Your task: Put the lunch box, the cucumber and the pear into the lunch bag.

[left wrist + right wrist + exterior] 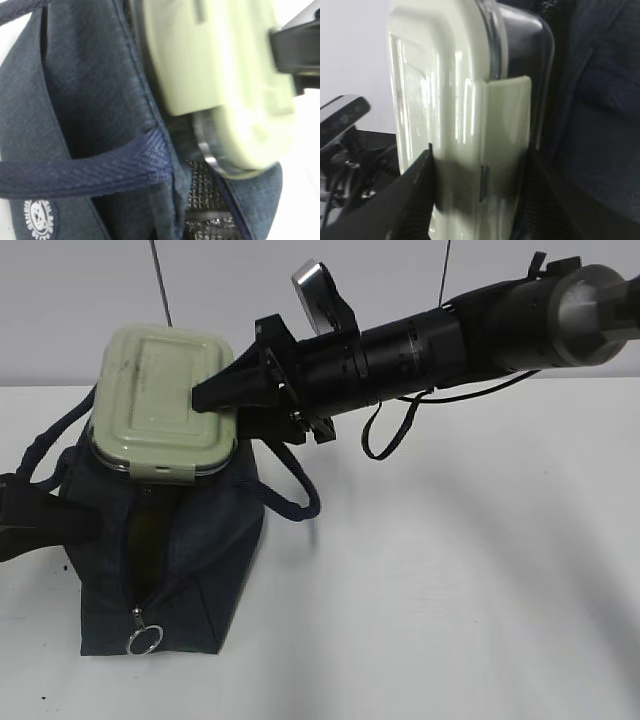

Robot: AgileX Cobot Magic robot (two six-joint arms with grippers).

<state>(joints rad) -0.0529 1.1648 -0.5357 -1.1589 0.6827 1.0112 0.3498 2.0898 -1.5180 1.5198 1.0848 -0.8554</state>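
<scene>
The lunch box (pixel 160 400), with its sage-green lid and clear base, is tilted over the open top of the navy lunch bag (pixel 190 570). My right gripper (pixel 215 408) is shut on its right end. In the right wrist view the box (pixel 455 90) sits between my right gripper's (pixel 480 200) two black fingers. My left gripper (pixel 55 512) is at the bag's left side. In the left wrist view the left gripper (pixel 185 210) is shut on the bag's rim (pixel 172 190). The cucumber and pear are hidden.
The bag's zipper is open, with the metal ring pull (pixel 145 640) hanging at its near end. Rope handles (pixel 295 495) droop on both sides. The white table (pixel 450 590) stretches to the right of the bag. A black cable (pixel 385 435) hangs under the right arm.
</scene>
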